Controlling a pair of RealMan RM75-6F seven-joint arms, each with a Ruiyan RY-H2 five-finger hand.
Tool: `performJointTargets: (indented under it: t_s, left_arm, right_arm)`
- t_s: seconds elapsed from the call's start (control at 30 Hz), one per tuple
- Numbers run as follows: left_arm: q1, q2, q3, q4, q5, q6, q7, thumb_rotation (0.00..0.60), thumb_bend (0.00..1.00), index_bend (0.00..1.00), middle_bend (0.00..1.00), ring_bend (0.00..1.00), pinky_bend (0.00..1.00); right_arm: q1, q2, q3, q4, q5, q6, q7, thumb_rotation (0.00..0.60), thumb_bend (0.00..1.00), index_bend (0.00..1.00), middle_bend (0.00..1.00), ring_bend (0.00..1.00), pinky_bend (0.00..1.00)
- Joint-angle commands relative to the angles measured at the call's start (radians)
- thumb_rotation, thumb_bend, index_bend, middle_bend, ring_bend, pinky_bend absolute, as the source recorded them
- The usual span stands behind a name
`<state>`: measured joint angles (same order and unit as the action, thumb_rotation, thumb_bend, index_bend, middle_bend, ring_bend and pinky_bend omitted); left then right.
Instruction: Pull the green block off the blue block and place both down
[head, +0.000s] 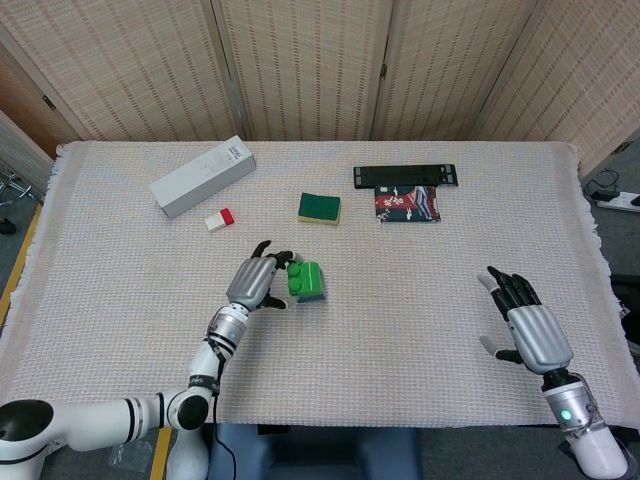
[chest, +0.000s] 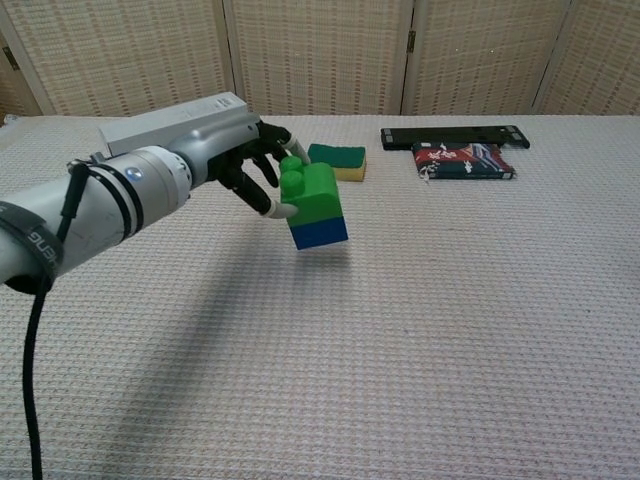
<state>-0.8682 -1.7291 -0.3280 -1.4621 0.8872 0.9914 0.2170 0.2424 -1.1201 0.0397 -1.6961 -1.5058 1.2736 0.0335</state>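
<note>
A green block (head: 305, 279) (chest: 311, 189) sits stacked on a blue block (chest: 319, 232), the pair tilted and lifted clear of the table. My left hand (head: 256, 281) (chest: 243, 162) grips the stack from its left side, fingers around the green block. In the head view the blue block is mostly hidden under the green one. My right hand (head: 528, 326) hovers far off at the table's right, fingers spread, holding nothing; the chest view does not show it.
A green and yellow sponge (head: 319, 208) (chest: 337, 160) lies just behind the stack. A white box (head: 202, 176) and a small red and white piece (head: 219, 219) lie at the back left. A black bar (head: 405, 175) and a patterned pouch (head: 407, 204) lie at the back right.
</note>
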Motion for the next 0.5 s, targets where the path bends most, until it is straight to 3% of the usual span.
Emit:
performJointTargets:
  t_s: [0.03, 0.2, 0.5]
  left_arm:
    - [0.031, 0.062, -0.014, -0.109, -0.033, 0.027, 0.016, 0.6, 0.4, 0.6, 0.73, 0.38, 0.0]
    - [0.045, 0.108, -0.016, -0.205, -0.026, 0.058, 0.036, 0.6, 0.4, 0.61, 0.74, 0.38, 0.0]
    - [0.12, 0.277, -0.032, -0.377, 0.018, 0.103, -0.02, 0.6, 0.41, 0.62, 0.75, 0.38, 0.0]
  right_arm:
    - [0.015, 0.018, -0.009, -0.001, -0.02, -0.025, 0.053, 0.6, 0.32, 0.0, 0.0, 0.0, 0.0]
    - [0.035, 0.033, -0.014, 0.011, -0.039, -0.053, 0.144, 0.6, 0.32, 0.0, 0.0, 0.0, 0.0]
    - [0.082, 0.038, -0.032, 0.057, -0.086, -0.111, 0.339, 0.6, 0.32, 0.0, 0.0, 0.0, 0.0]
